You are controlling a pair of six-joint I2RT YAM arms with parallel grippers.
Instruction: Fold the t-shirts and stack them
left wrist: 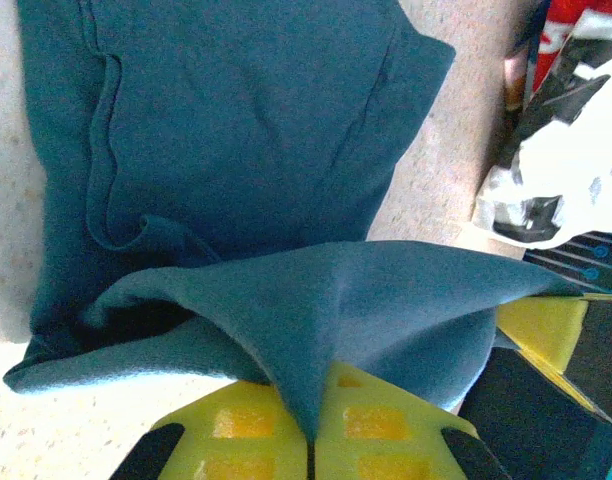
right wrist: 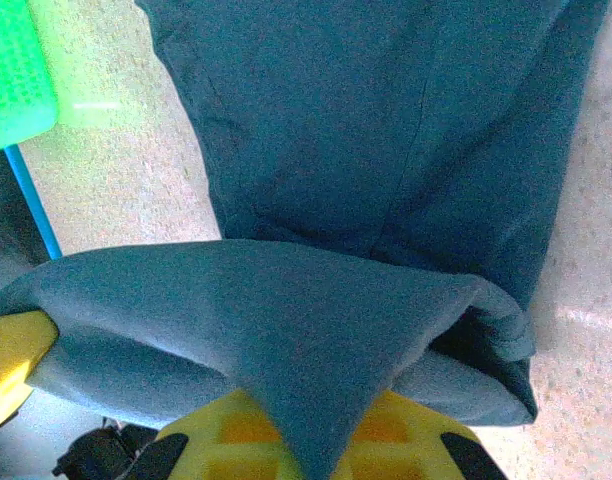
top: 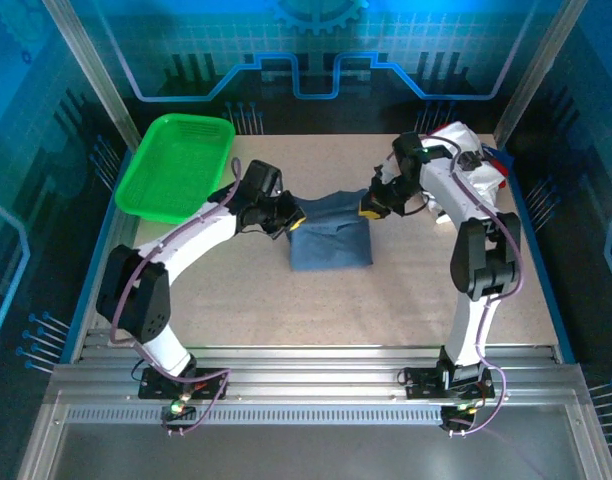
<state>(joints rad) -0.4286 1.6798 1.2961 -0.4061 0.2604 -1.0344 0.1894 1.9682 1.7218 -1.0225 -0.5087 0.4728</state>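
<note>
Print on the white t-shirts shows as black blotches beside a patch of red, too blurred for us to read any lettering. That pile sits at the far right of the table, partly hidden by the right arm.

We see that arm and the left arm both bent at the elbow and reaching inward, wrists facing each other across the slate-blue t-shirt in the middle of the table. The left gripper has its yellow fingers pressed together on a pinch of the shirt's edge, the cloth rising to a peak between them. The right gripper is clamped on the other end of that edge in the same way. Between the two, the lifted edge hangs as a slack band above the rest of the shirt, which lies flat as a roughly square folded block.

The shirt is soft, matt cloth, and a stitched seam shows in the left wrist view. The fingers are yellow with square recesses. The tabletop is pale and speckled. A green mesh basket of plastic stands at the far left, well apart from the shirt.
</note>
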